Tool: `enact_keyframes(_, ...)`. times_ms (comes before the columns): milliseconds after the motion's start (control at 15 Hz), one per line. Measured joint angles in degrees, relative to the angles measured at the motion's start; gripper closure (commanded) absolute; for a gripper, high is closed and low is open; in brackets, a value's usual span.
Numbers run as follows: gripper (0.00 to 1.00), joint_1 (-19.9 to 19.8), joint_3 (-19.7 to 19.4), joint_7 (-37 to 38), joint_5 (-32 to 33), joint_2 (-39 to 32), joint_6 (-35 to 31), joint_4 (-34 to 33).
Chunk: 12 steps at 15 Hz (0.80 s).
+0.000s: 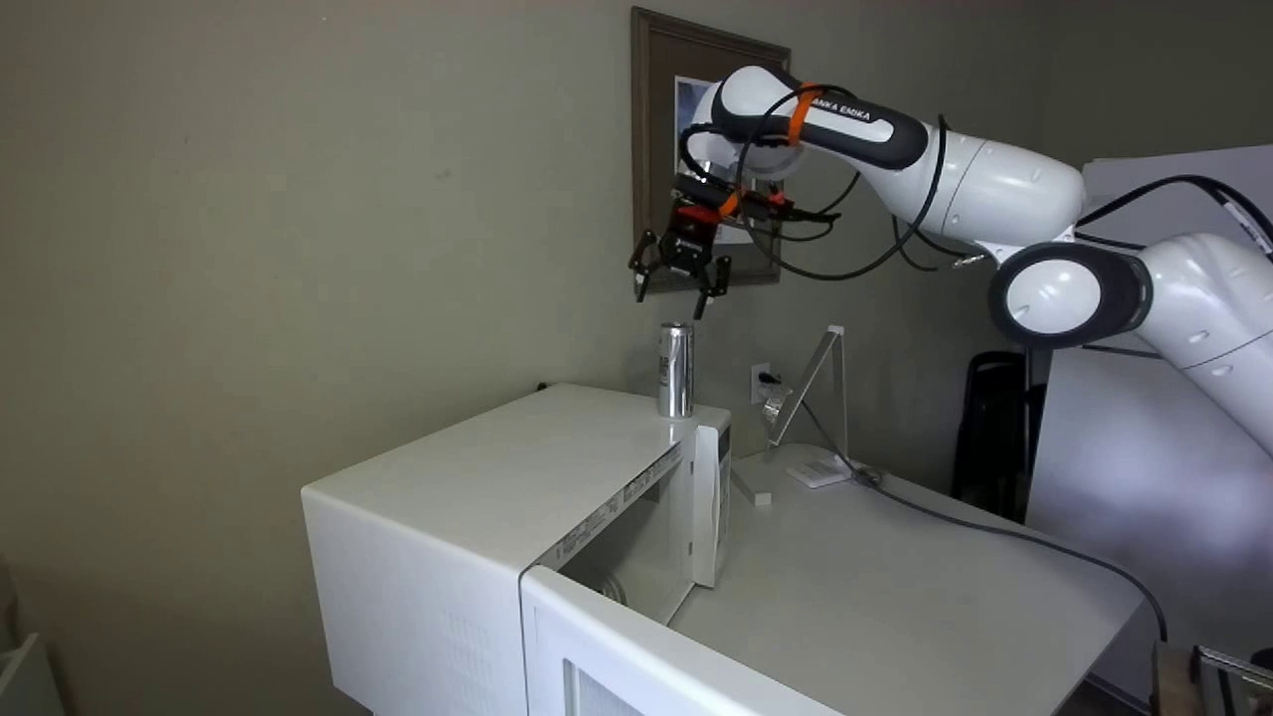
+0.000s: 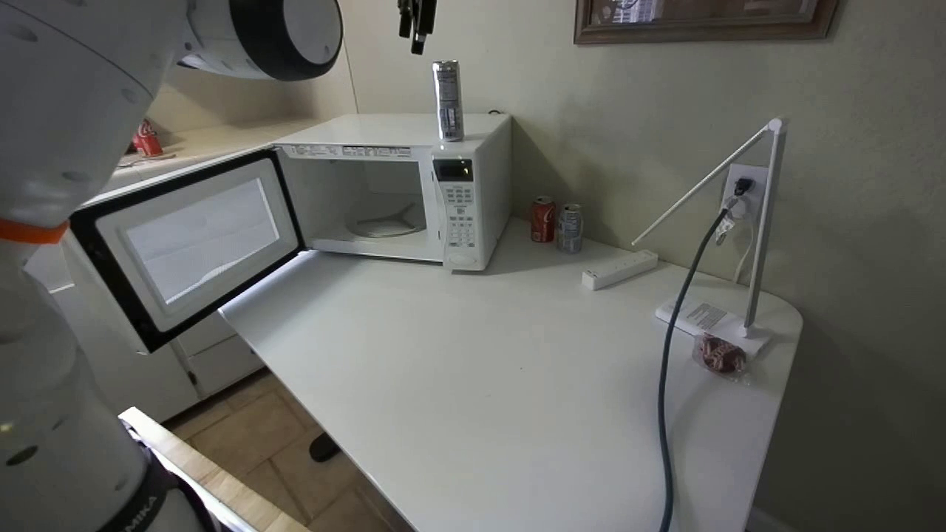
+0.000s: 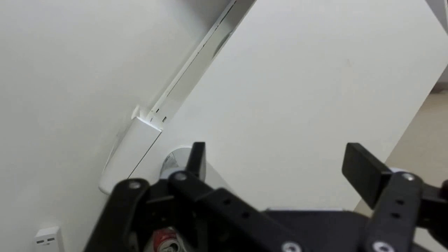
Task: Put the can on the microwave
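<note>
The slim silvery can [image 1: 676, 373] stands upright on top of the white microwave [image 1: 477, 457], near its front corner. In an exterior view the can [image 2: 448, 103] stands above the control panel side of the microwave [image 2: 369, 130]. My gripper [image 1: 670, 301] is open and empty above the can, apart from it. An exterior view shows only the fingertips of the gripper [image 2: 414, 41] at the top edge. In the wrist view the gripper [image 3: 274, 154] has its fingers wide apart over the microwave top [image 3: 280, 105]. There the can [image 3: 169, 164] is partly hidden behind the left finger.
The microwave door [image 2: 199, 244] stands wide open. A red can [image 2: 542, 219] and another silvery can [image 2: 570, 229] stand on the counter [image 2: 458, 384] beside the microwave. A white power strip [image 2: 619, 270], a slanted stand [image 2: 761, 222] and a dark cable [image 2: 667, 384] are further right.
</note>
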<state>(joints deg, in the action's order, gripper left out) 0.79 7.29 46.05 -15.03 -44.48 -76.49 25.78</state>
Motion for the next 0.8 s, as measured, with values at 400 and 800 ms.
enact_keyframes(400, 0.00, 2.81, -0.54, -14.69, 3.51, 3.93, 2.34, -0.06)
enact_keyframes(800, 0.00, 4.72, -2.53, -30.24, 9.50, 8.87, 2.38, -0.33)
